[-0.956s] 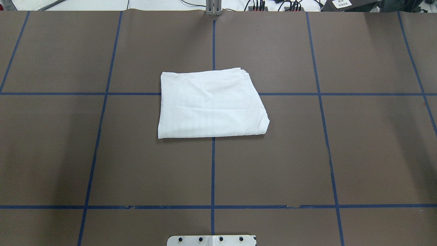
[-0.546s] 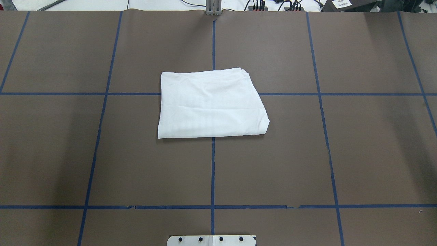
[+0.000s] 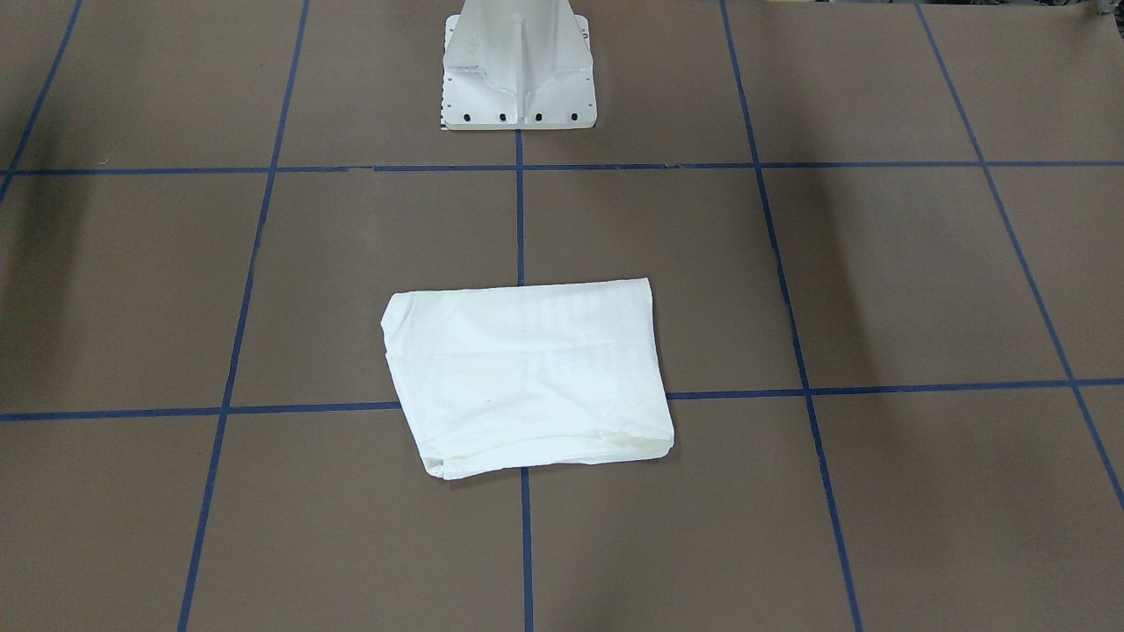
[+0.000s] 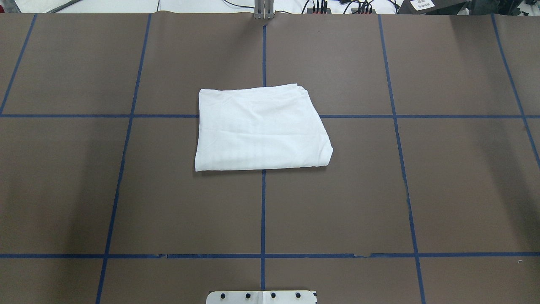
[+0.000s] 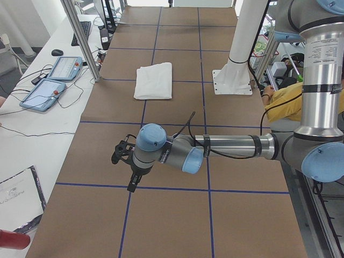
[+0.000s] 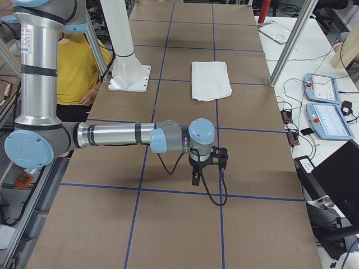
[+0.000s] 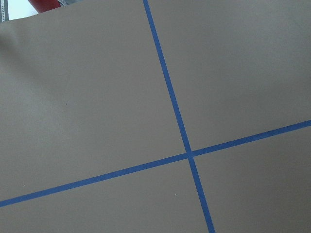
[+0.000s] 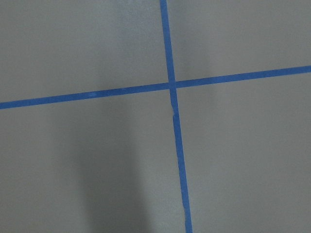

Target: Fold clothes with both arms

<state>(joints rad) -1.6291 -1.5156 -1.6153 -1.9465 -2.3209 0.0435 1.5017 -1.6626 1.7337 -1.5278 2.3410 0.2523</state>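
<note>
The white T-shirt [image 4: 261, 128] lies folded into a flat rectangle at the middle of the brown table; no print, collar or label shows. It also shows in the front-facing view [image 3: 527, 377], the left view [image 5: 154, 80] and the right view [image 6: 210, 80]. My left gripper [image 5: 126, 166] hangs over bare table far from the shirt, toward the table's left end. My right gripper [image 6: 207, 168] hangs over bare table toward the right end. I cannot tell whether either is open or shut. Both wrist views show only brown table and blue tape, save for a red object past the table's edge in the left one.
The white metal pedestal [image 3: 518, 70] stands at the robot's side of the table, and its base plate [image 4: 261, 297] shows overhead. Blue tape lines divide the table into squares. Tablets [image 5: 54, 80] and cables lie on a side desk. A person in yellow [image 6: 76, 61] sits behind the robot.
</note>
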